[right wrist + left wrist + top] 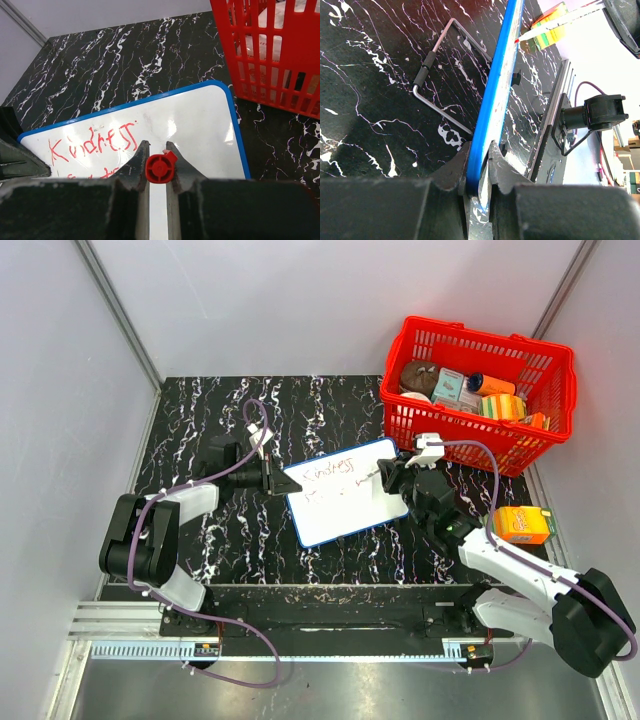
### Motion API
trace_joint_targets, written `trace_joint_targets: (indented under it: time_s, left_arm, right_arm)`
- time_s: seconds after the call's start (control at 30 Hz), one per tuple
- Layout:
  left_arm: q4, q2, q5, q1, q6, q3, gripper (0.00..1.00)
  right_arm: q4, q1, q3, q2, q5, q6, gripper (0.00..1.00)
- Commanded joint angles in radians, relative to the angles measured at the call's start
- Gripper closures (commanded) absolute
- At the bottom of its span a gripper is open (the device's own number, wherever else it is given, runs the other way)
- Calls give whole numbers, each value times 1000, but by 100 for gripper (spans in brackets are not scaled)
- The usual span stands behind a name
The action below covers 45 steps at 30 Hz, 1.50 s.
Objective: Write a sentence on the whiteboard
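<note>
The whiteboard [345, 502] lies slanted on the black marble table, between the two arms. My left gripper [283, 483] is shut on its left edge, the jaws pinching the blue frame [496, 87] in the left wrist view. My right gripper [393, 476] is shut on a red marker [161, 168], whose capped back end shows between the jaws. The marker's tip [524, 38] reaches the board's surface near its right half. The sentence [94, 145] is in red: a first line reading roughly "Kindness", and the tops of a second line [102, 174] behind my fingers.
A red basket [452, 430] full of packaged goods stands at the back right, close to the board's far corner. An orange carton [522, 524] sits by my right arm. A bent metal wire with a black sleeve [424, 74] is the stand at the back of the board.
</note>
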Motion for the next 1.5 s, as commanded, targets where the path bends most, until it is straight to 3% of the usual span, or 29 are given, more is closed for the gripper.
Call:
trace_joint_targets:
  time_s: [0.0, 0.8, 1.47]
  left_arm:
    - [-17, 36, -286, 8, 176, 4, 100]
    - [-19, 36, -286, 7, 176, 6, 100]
    - [-19, 35, -288, 7, 177, 4, 100]
  right_arm:
    - [35, 3, 35, 7, 53, -32, 100]
    - [-65, 3, -58, -59, 35, 13, 100]
    - [0, -1, 66, 25, 110, -49, 100]
